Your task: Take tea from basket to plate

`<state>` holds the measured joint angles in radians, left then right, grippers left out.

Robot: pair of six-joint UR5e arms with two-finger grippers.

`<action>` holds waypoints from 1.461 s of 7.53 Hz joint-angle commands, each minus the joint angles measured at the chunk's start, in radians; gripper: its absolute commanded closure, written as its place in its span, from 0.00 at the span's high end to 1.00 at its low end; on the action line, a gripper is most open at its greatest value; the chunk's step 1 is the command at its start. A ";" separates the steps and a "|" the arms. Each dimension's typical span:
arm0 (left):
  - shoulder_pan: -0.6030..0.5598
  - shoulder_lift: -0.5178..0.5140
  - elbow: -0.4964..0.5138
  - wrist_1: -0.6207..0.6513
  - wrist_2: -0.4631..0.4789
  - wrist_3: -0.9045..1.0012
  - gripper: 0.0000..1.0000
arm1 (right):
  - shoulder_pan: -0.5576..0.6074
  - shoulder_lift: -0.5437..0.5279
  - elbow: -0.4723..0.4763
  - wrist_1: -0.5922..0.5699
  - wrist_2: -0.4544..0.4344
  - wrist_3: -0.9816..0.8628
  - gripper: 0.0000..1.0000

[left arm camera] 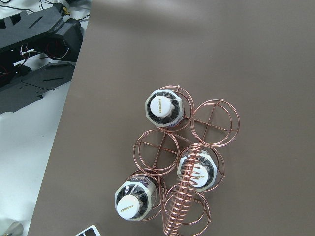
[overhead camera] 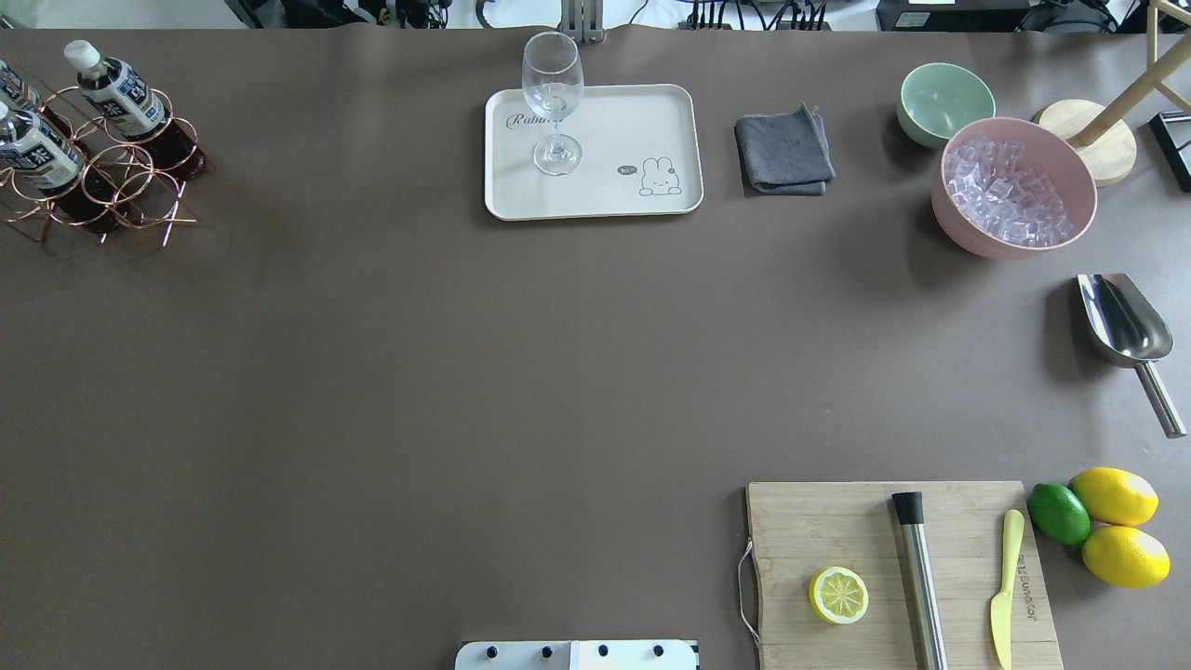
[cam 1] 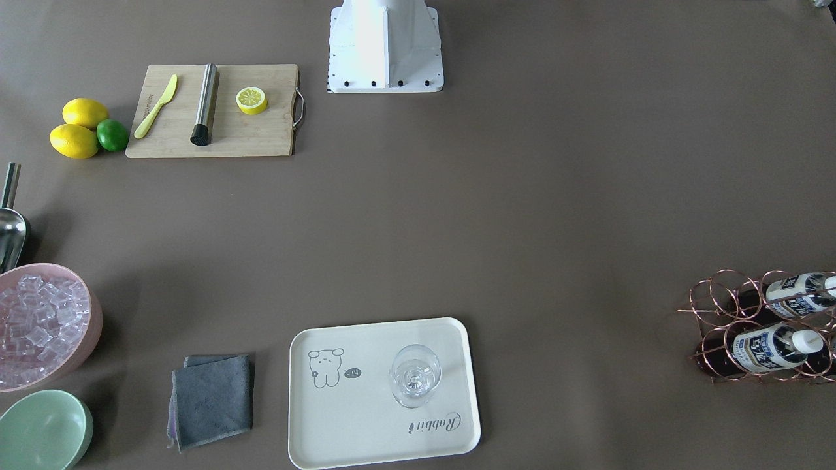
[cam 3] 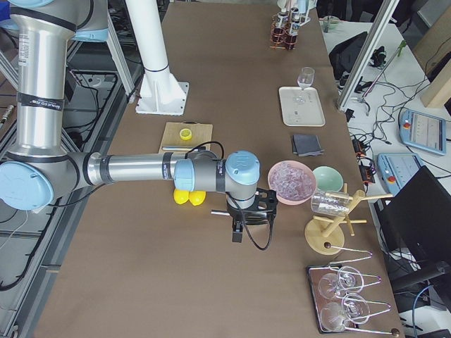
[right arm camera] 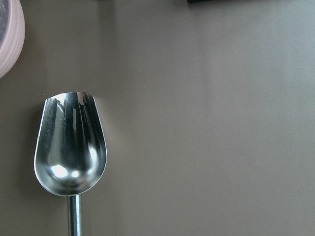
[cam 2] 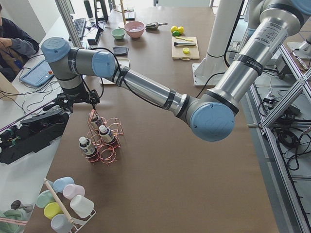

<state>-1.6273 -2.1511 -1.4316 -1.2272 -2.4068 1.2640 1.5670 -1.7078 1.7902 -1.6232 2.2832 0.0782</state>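
Left wrist-mounted view puts the tea [left arm camera: 162, 109] at 12 o'clock in the basket [left arm camera: 156, 150], near the coil handle [left arm camera: 183, 196], so we fear the left fingers [cam 2: 68, 101], which are spread wide, snagging wire and toppling everything.

Rose-gold basket [left arm camera: 184, 198], cream plate [cam 1: 372, 424]

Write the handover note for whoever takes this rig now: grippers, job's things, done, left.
Left gripper: over the basket; jaws open.
Right gripper: near the metal scoop; likewise open.
All three tea bottles stand in the basket's rings; the plate holds only a wine glass.
Done: nothing; no bottle out yet.
Left: grasp one tea bottle, lift it clear, set it on the plate.
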 commanded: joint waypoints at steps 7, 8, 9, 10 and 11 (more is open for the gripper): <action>-0.002 0.002 -0.004 0.000 0.000 0.000 0.98 | 0.001 -0.001 0.002 0.000 0.001 0.000 1.00; -0.002 0.011 -0.010 0.000 0.000 0.000 0.98 | -0.001 0.000 0.002 0.000 0.001 0.000 1.00; -0.002 0.011 -0.015 0.000 -0.002 0.000 0.98 | -0.001 -0.001 0.002 0.000 0.001 0.000 1.00; -0.002 0.020 -0.027 0.000 0.000 0.000 0.98 | -0.001 0.000 0.002 0.000 -0.001 0.000 1.00; 0.000 0.023 -0.029 0.000 -0.002 0.000 0.98 | -0.001 -0.001 0.002 0.000 -0.001 0.000 1.00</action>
<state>-1.6291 -2.1360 -1.4511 -1.2272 -2.4074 1.2640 1.5664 -1.7081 1.7917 -1.6230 2.2834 0.0782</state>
